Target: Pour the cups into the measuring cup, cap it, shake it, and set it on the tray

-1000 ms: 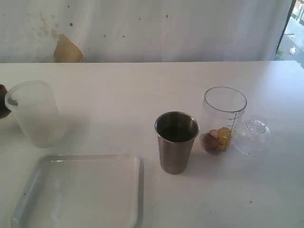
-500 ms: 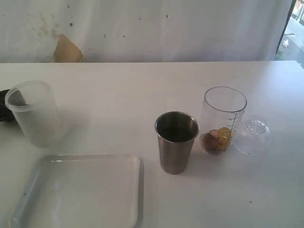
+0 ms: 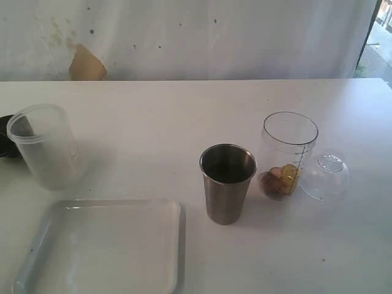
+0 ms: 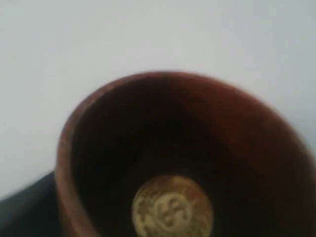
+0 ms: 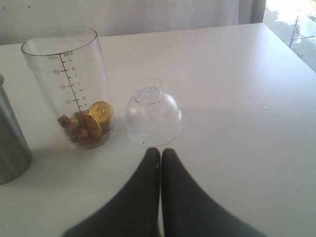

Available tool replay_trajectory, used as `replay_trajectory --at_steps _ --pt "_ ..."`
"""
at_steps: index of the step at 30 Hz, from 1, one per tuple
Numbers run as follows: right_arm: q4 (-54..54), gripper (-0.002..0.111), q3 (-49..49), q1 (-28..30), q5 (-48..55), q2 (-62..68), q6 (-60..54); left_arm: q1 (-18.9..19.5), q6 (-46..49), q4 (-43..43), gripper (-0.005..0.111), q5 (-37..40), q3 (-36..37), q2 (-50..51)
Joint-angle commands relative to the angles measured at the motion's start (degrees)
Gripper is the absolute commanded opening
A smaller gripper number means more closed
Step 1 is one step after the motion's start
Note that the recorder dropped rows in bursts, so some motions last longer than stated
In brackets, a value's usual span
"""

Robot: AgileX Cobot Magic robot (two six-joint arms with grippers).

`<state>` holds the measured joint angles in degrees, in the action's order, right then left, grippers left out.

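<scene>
right gripper, right wrist view: both dark fingers are pressed flat together, with no gap and nothing held between them, above the white table. just beyond the fingertips a clear dome cap is set on its wide rim, narrow neck upward. the measuring cup is stood upright just beside the cap, uncapped, its printed scale turned toward the camera. gold coins and small brown pieces are heaped at its bottom. part of the steel tumbler is cut off by the frame edge on the far side of the measuring cup.

left wrist view: the frame is filled by the open mouth of the wooden cup, seen blurred and from very close. one gold coin is lying inside it. a dark patch is seen beside the cup's wall. how the left gripper's jaws stand, and whether the cup is held, cannot be told.

exterior view: the steel tumbler is stood upright near the table's middle, with the measuring cup to its right, slightly further back, and the dome cap right of that. the tray is laid at the front left. behind it a frosted plastic cup is placed, and a dark shape at the left edge is partly hidden by it.
</scene>
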<state>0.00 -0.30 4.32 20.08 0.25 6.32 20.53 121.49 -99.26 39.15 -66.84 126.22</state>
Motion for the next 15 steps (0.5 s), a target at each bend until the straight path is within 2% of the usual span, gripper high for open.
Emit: replay_trajectory --at_steps 1,7,15 --pt "0.0 0.000 0.3 0.2 0.0 -0.3 0.0 -0.1 -0.2 2.3 0.105 -7.9 0.4 1.0" --pt "0.0 0.000 0.3 0.2 0.0 -0.3 0.0 -0.1 -2.6 2.7 0.105 -7.8 0.4 -0.9" --pt "0.0 0.000 0.3 0.2 0.0 -0.3 0.0 -0.1 -5.9 3.8 0.105 -2.8 0.4 -8.7"
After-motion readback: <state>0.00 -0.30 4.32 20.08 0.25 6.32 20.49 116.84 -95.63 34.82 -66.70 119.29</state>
